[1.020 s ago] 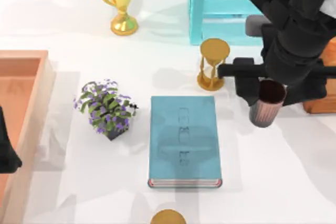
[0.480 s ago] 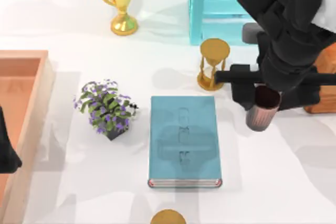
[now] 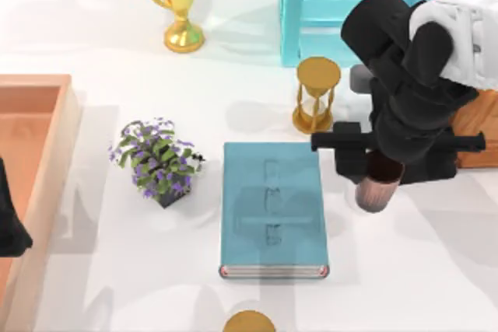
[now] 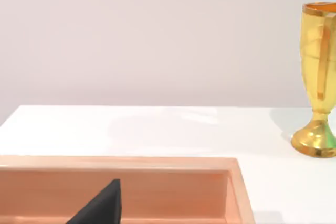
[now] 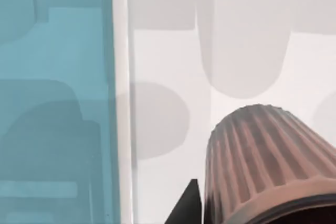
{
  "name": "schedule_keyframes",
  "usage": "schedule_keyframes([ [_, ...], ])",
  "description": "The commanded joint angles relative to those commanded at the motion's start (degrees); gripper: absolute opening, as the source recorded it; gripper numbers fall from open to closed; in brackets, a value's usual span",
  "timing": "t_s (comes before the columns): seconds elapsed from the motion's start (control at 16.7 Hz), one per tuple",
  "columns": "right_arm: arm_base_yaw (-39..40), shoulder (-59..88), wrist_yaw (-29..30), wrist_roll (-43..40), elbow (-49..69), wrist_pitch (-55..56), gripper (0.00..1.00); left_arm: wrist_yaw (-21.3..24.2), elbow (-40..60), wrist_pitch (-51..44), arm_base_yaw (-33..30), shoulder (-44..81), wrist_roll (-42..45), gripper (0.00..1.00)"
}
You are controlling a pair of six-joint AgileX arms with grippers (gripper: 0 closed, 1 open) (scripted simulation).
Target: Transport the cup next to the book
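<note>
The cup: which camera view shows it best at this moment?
The right wrist view: the cup sits close up, its ribbed side plain, beside the book. In the top view the cup is partly covered by the right tool that holds it. The left wrist view faces elsewhere.

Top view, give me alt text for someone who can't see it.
The right pincer holds a small ribbed copper-brown cup just right of a large teal-blue hardcover book. A gold hourglass stands behind the book, a purple-flowered potted plant to its left.

No legible text, label, brand or number is found anywhere; faint embossed marks are seen on the book (image 3: 272, 207) cover, but they cannot be read.
</note>
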Motion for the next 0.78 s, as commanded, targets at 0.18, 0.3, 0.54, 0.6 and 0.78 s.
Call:
schedule_keyframes([
  [0.18, 0.0, 0.0, 0.0, 0.0, 0.0, 0.0, 0.15, 0.0, 0.0, 0.0, 0.0, 0.0, 0.0, 1.00],
  [0.3, 0.0, 0.0, 0.0, 0.0, 0.0, 0.0, 0.30, 0.0, 0.0, 0.0, 0.0, 0.0, 0.0, 1.00],
  [0.54, 0.0, 0.0, 0.0, 0.0, 0.0, 0.0, 0.60, 0.0, 0.0, 0.0, 0.0, 0.0, 0.0, 1.00],
  [0.6, 0.0, 0.0, 0.0, 0.0, 0.0, 0.0, 0.68, 0.0, 0.0, 0.0, 0.0, 0.0, 0.0, 1.00],
  [0.78, 0.0, 0.0, 0.0, 0.0, 0.0, 0.0, 0.90, 0.0, 0.0, 0.0, 0.0, 0.0, 0.0, 1.00],
])
